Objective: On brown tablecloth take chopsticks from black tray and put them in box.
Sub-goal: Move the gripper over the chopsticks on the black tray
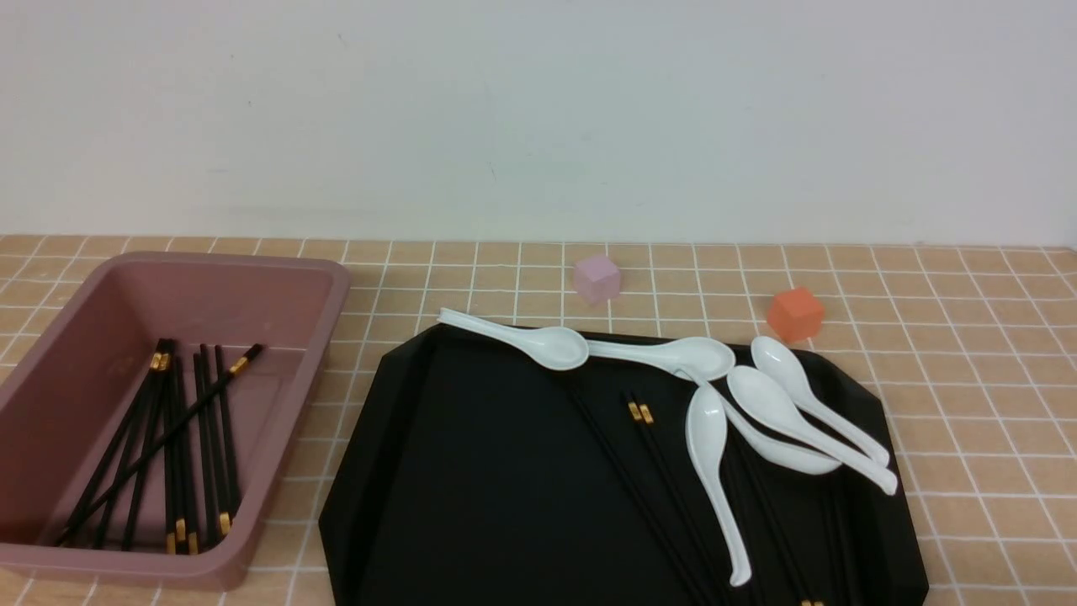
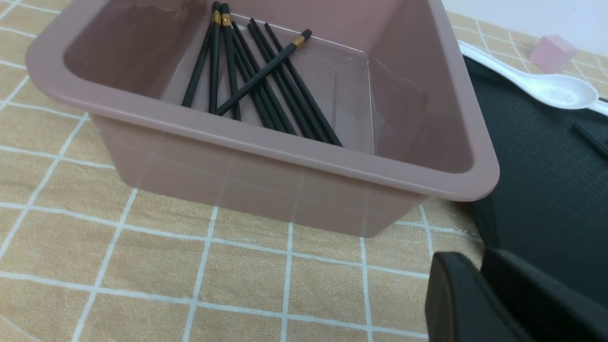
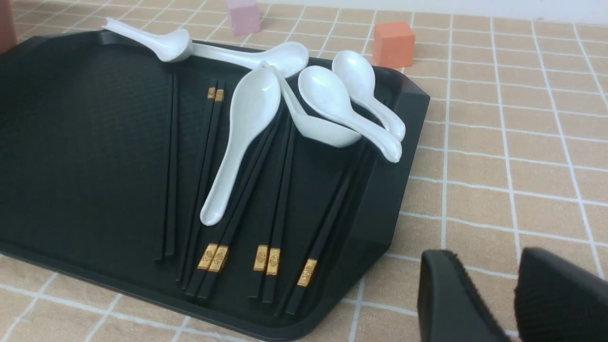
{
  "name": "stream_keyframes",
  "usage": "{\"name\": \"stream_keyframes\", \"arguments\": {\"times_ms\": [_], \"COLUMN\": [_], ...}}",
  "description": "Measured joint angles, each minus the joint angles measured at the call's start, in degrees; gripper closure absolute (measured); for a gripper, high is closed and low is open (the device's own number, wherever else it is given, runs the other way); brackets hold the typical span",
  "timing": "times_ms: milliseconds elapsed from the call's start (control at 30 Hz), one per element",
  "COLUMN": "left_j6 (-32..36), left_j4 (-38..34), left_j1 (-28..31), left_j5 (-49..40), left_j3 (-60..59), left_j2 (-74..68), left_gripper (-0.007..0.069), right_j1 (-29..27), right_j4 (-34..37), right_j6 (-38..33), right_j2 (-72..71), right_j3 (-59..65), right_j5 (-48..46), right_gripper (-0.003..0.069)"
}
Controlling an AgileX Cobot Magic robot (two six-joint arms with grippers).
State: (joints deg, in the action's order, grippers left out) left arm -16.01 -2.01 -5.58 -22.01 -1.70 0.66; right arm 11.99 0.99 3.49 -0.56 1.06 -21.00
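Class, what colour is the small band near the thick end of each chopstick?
Gold band on black chopsticks; clearest in the right wrist view.

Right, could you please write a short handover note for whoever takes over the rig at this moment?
Left end effector: shut, empty, near the box.
Right end effector: open, empty, over the cloth beside the tray.
Done: a bundle of chopsticks lies in the box.
Left: remaining chopsticks are on the tray, some under the spoons. They go in the box, and the spoons stay.
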Motion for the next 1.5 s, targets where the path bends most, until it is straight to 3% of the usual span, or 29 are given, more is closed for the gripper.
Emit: {"name": "stream_keyframes", "arguments": {"times_ms": [1233, 1333, 1500], "left_j6": [0.0, 0.0, 0.0], "left_j4": [0.0, 0.0, 0.0], "left_j1": [0.0, 0.0, 0.0], "left_j5": [0.0, 0.0, 0.0], "left_j3": [0.0, 0.0, 0.0], "left_j2": [0.0, 0.0, 0.0], "left_gripper": [0.0513, 0.0511, 0.0509], "right_j1": [0.0, 0.0, 0.0], "right_j4": [-3.12, 0.21, 14.91], "right_j6": [0.04, 2.95, 14.51], "right_j2": [0.0, 0.0, 0.0], "right_j3": [0.0, 0.21, 0.32], "right_j5": [0.31, 2.03, 9.27], "right_gripper": [0.0419, 0.0419, 0.0419]}}
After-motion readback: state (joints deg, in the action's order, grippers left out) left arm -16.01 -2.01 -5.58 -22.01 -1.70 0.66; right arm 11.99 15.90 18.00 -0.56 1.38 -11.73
